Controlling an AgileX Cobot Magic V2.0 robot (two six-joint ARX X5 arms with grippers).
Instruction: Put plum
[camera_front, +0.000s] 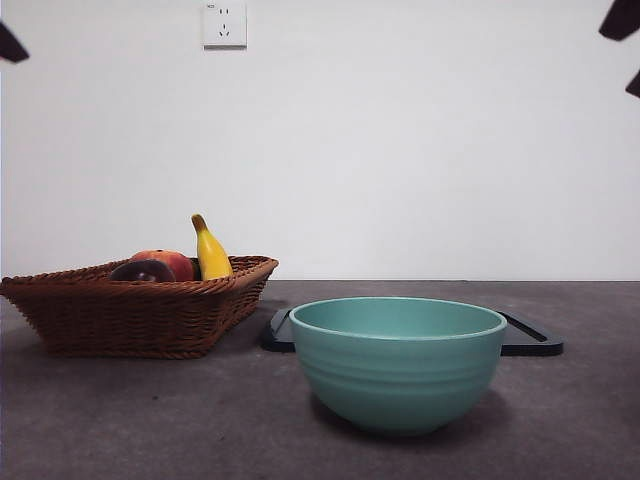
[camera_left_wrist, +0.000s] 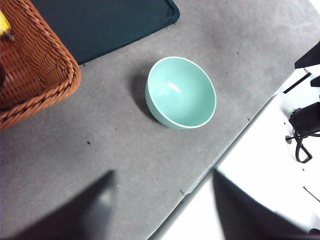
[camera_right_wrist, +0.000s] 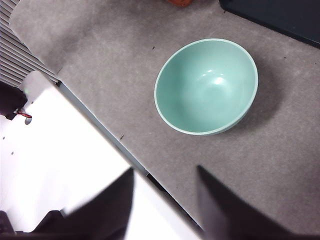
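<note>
A grey, slightly mottled table (camera_front: 120, 420) runs back to a plain white wall (camera_front: 400, 150), where 1 white power socket (camera_front: 224, 24) sits high up. On the left of the front view stands a brown wicker basket (camera_front: 130, 315); the plum (camera_front: 142, 271), dark maroon and glossy, lies inside it, just showing above the rim, touching a lighter red-orange fruit (camera_front: 170, 262), with a yellow banana (camera_front: 210, 252) standing upright just beside them. Near the table's front edge sits 1 teal bowl (camera_front: 398, 360), empty, and behind it lies a flat dark tray (camera_front: 535, 340), which reaches from the basket's corner past the bowl. Both arms wait high above the table's front edge. The left gripper (camera_left_wrist: 160, 200) has its 2 jaws spread wide with nothing between them, and the right gripper (camera_right_wrist: 165, 200) likewise hangs with its jaws parted, holding nothing, well apart from the bowl.
</note>
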